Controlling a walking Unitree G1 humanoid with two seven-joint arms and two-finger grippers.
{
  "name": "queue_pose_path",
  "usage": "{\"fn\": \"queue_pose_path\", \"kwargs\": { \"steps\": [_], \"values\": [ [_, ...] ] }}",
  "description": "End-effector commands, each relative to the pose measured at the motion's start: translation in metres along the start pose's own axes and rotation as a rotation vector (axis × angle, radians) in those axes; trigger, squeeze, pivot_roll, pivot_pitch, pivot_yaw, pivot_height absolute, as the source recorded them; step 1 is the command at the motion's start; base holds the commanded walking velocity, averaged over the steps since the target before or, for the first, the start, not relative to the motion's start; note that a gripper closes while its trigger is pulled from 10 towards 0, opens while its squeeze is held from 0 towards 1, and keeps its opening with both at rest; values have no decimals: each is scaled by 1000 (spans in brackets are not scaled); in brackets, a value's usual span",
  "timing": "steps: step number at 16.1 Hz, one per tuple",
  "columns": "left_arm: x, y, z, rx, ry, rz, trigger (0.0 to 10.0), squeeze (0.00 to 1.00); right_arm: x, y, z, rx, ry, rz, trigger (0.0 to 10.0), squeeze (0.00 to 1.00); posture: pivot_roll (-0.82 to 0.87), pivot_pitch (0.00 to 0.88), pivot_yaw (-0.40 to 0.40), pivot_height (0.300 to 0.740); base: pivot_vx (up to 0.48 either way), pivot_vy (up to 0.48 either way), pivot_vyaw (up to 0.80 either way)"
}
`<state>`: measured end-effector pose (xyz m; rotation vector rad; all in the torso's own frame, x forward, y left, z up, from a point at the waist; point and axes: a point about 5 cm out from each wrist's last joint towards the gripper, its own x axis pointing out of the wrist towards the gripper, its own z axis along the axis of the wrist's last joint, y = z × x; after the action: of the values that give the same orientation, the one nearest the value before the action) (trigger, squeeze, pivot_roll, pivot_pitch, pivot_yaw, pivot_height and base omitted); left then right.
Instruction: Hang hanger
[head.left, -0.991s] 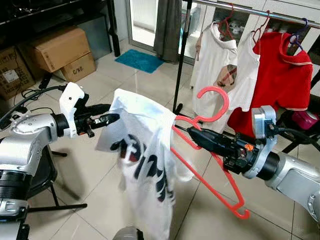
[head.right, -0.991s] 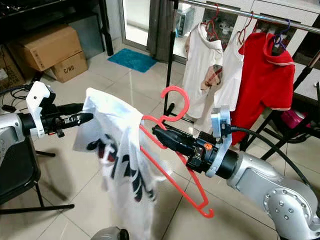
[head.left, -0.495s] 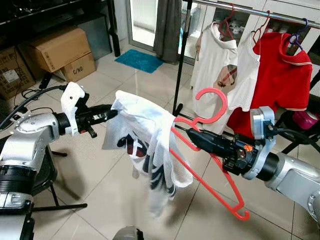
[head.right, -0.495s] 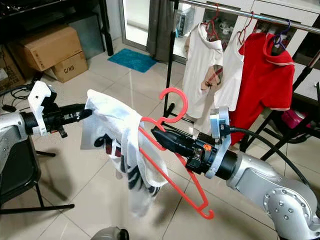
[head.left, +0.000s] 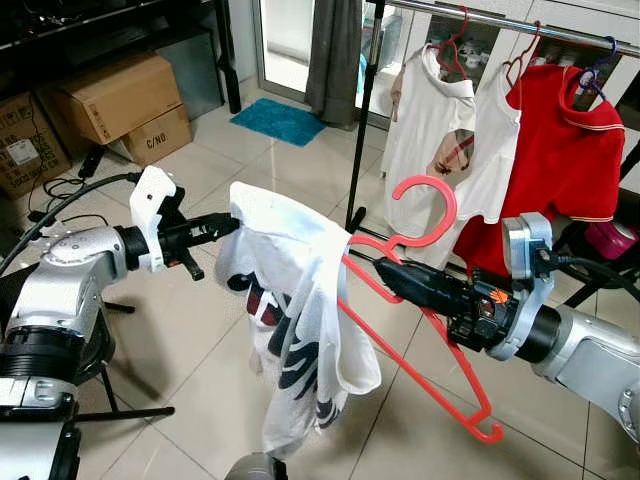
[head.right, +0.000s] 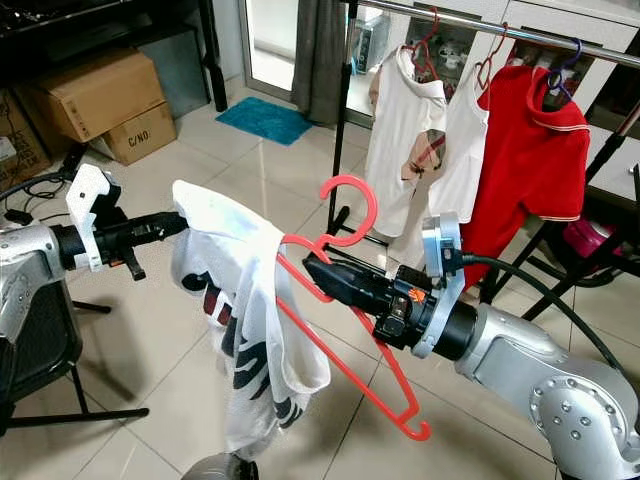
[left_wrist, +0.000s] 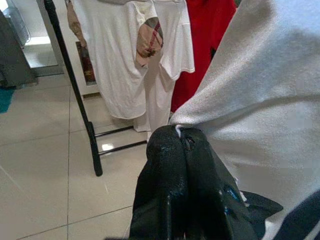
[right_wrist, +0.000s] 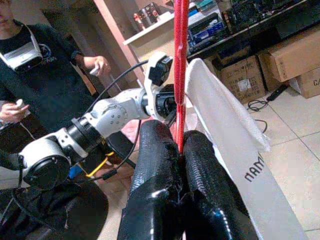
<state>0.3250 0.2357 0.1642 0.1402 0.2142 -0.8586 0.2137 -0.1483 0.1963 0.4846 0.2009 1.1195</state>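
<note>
Nearest, the right gripper (head.left: 385, 268) is clamped on the red hanger (head.left: 420, 310), its two black fingers (right_wrist: 200, 190) pressed together around the thin red bar. From the grip point the hanger's hook (head.left: 430, 205) curves up and just beyond the fingertips, and its long lower arm slants down alongside the right forearm. Draped over the hanger arm ahead of the fingertips is a white T-shirt (head.left: 295, 320) with dark lettering; most of the cloth hangs down freely below the gripper. Across the shirt from the right gripper, the left gripper (head.left: 228, 226) pinches the shirt's upper edge, fingers (left_wrist: 175, 190) closed on a fold of white fabric. Beyond both grippers stands a clothes rail (head.left: 520, 22) on a black upright post (head.left: 362, 110). It carries two white shirts (head.left: 430, 125) and a red shirt (head.left: 565, 150) on hangers. Farther behind the left arm are cardboard boxes (head.left: 120, 100) and a teal mat (head.left: 280, 120) on the tiled floor. Behind the left arm stands a person (right_wrist: 35, 70) in dark clothing.
</note>
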Motion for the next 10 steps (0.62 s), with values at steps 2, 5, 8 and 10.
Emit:
{"fn": "queue_pose_path", "kwargs": {
  "steps": [2,5,8,10],
  "values": [
    [3,3,6,22,-15,11,0,0,0,8,9,-34,-24,42,10000,0,-22,2,14,740,0,0,0],
    [1,13,9,46,-27,104,0,0,1,8,8,-31,-25,42,10000,0,-23,4,13,740,0,0,0],
    [-5,25,11,53,-53,224,0,0,0,7,8,-30,-27,35,10000,0,-21,4,13,740,0,0,0],
    [-8,31,12,49,-68,289,0,0,0,7,8,-30,-28,34,10000,0,-21,3,15,740,0,0,0]
  ]
}}
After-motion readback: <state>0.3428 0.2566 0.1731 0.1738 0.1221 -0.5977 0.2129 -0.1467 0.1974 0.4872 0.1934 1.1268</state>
